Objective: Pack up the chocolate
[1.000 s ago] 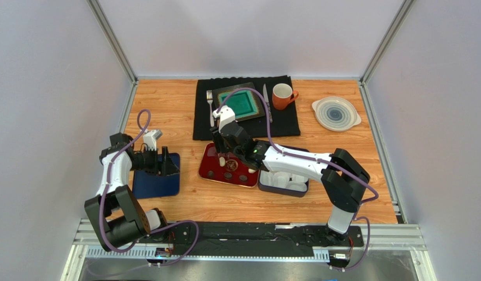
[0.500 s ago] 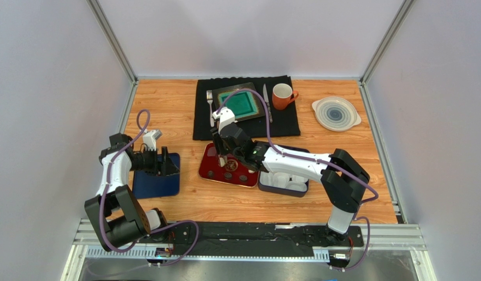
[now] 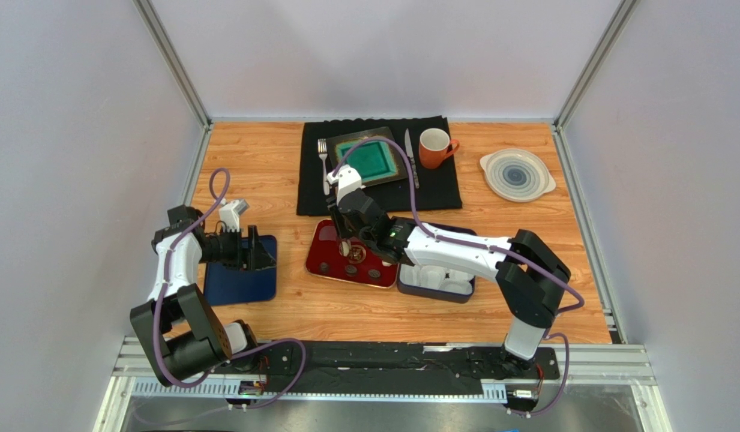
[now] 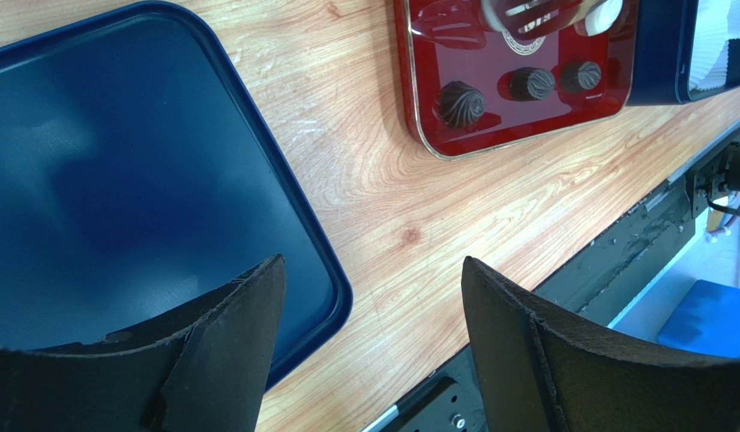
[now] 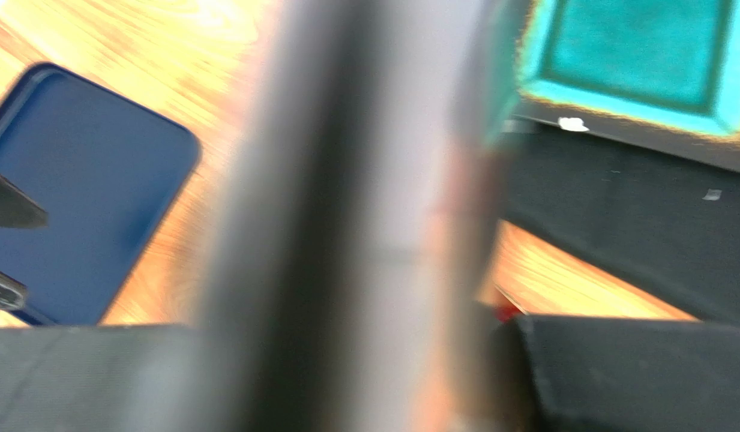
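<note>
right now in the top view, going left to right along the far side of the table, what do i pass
fork → teal square dish → knife → orange mug → grey round plate

My wooden table [image 3: 256, 171] and what lies on it.
A black cloth [image 3: 441, 184] lies far centre and a pale ringed plate [image 3: 518, 174] far right. On my left, near, is a blue tray [image 3: 243, 286], with a red tray [image 3: 317, 245] mid-table and a dark blue box [image 3: 436, 297] just beside its right edge.
</note>
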Tool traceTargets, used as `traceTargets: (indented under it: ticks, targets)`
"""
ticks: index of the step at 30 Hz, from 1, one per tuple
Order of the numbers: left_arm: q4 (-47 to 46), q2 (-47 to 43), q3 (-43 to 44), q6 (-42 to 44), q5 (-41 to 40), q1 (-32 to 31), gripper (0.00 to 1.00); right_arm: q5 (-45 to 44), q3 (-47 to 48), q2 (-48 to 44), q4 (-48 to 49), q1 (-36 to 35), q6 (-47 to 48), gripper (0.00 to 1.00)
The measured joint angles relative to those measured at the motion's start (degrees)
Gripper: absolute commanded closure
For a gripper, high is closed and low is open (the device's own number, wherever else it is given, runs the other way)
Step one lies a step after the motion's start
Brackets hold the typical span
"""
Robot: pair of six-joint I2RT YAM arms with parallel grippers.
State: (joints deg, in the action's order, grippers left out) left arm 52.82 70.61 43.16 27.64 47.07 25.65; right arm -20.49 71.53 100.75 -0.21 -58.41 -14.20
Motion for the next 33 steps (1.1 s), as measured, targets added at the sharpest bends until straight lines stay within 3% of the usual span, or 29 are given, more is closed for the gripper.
traceTargets:
  ticks: [6,21,33]
  targets:
    - [0.2,0.1,0.2,0.0,0.4,0.0,0.2,-2.1,-0.4,-6.4,-4.7,0.7,2.5,0.75]
    - [0.4,0.4,0.5,0.0,0.9,0.1,0.2,-8.8,-15.5,-36.7,-14.4,7.1,3.2,0.75]
    - [0.7,0.4,0.5,0.0,0.9,0.1,0.2,-12.9,-25.0,-47.2,-23.6,8.2,0.1,0.75]
